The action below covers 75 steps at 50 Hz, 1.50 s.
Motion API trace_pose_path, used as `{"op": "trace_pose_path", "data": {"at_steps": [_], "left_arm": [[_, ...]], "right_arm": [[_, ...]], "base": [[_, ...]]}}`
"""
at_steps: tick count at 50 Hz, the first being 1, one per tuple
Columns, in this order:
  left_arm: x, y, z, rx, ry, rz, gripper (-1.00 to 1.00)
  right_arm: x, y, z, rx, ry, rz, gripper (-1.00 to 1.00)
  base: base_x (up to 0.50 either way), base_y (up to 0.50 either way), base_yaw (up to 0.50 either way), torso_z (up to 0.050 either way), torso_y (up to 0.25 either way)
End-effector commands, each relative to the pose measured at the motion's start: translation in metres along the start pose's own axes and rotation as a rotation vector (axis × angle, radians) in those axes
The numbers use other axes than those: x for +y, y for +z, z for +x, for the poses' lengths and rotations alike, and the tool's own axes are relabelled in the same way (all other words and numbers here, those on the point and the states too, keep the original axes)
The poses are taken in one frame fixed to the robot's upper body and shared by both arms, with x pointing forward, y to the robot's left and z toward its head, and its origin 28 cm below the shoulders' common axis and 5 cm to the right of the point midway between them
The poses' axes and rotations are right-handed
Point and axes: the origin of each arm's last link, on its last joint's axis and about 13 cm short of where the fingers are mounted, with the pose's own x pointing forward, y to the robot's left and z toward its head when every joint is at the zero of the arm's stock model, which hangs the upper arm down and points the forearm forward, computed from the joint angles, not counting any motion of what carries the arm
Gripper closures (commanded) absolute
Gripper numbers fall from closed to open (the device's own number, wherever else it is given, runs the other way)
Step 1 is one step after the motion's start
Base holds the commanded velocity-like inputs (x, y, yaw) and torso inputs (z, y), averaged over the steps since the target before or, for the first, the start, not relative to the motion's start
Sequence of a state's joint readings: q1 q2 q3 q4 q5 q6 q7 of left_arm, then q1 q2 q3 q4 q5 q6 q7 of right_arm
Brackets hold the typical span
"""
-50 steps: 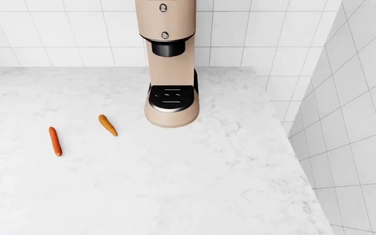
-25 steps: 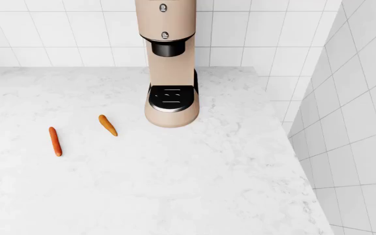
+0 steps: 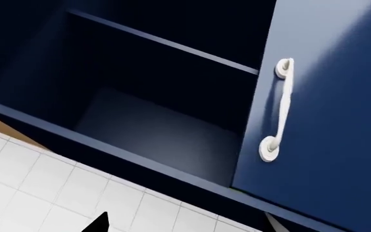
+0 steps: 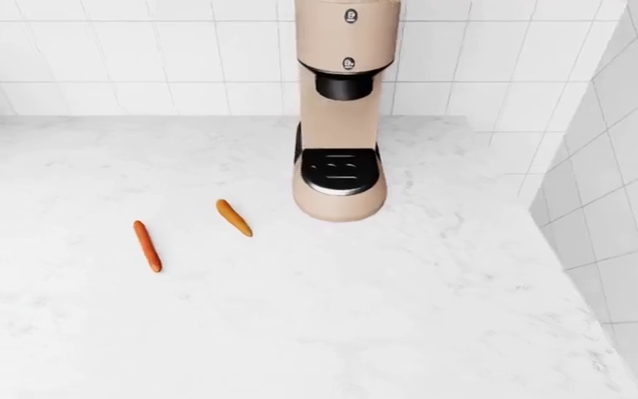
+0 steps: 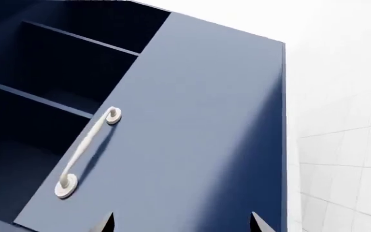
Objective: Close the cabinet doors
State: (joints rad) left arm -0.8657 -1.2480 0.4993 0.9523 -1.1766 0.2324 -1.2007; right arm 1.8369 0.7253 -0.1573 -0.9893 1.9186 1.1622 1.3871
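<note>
Cabinet door hung above the tabletop, shut, shelves exposed beside it. Both wrists pointed up at its handle. Right end effector tips sat apart; left one: can't tell.

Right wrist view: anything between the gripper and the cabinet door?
Nothing visible. The navy cabinet door with its white handle fills the view, with only open space ahead of the right gripper tips. The shelves beside it look bare.
</note>
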Motion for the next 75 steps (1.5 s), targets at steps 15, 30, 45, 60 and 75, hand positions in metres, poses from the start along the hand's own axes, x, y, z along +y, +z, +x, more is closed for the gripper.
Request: {"op": "trace_pose_path", "data": {"at_steps": [15,30,45,60,75], "left_arm": [[-0.003,-0.001,-0.004,-0.002,-0.023,0.01,-1.0],[-0.003,0.0,-0.005,-0.002,-0.021,0.011,-1.0],[-0.002,0.0,-0.003,-0.008,-0.015,0.003,-1.0],[-0.002,0.001,-0.003,-0.013,-0.009,0.004,-1.0],[-0.002,0.001,-0.003,-0.009,-0.009,0.007,-1.0]], "right_arm": [[0.008,-0.019,-0.029,0.066,0.034,0.11,-1.0],[0.007,-0.022,-0.032,0.072,0.038,0.105,-1.0],[0.006,-0.02,-0.03,0.058,0.046,0.129,-1.0],[0.004,-0.023,-0.031,0.073,0.042,0.173,-1.0],[0.003,-0.026,-0.031,0.12,-0.023,0.184,-1.0]], "base": [[0.09,0.5,0.0,0.001,0.0],[0.15,0.45,0.0,0.0,0.0],[0.5,0.15,0.0,0.0,0.001],[0.02,0.48,0.0,0.0,0.0],[-0.03,0.2,0.0,0.0,0.0]]}}
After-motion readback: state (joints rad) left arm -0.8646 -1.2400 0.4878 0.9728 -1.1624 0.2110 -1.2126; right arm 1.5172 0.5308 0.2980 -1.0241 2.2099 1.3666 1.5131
